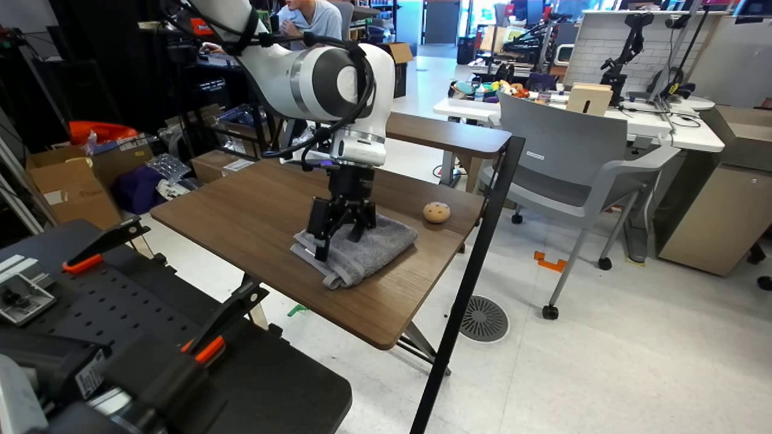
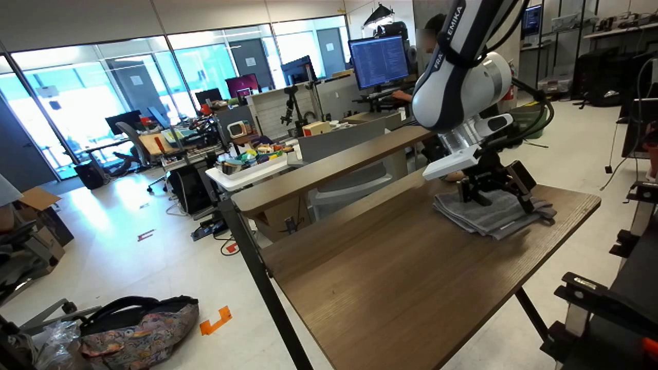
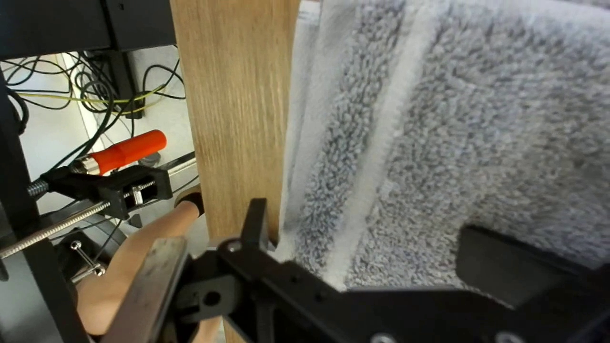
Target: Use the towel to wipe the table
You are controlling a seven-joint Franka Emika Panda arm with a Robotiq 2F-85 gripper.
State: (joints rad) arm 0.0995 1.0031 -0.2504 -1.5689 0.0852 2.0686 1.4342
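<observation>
On wood-grain table [image 2: 411, 262], gray towel [image 1: 377, 250] (nubby).

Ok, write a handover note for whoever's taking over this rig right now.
Hand: open, fingers spread, one by the edge of the towel, one over its top; how firmly they press can't be told.
Towel: gray, folded, lying on the table near one edge.
Done: hand is lined up at the towel. Whether any wiping has happened doesn't show.
Left: probably close on the towel, then wipe the wood top. Mind the tan ball, also on the table.
</observation>
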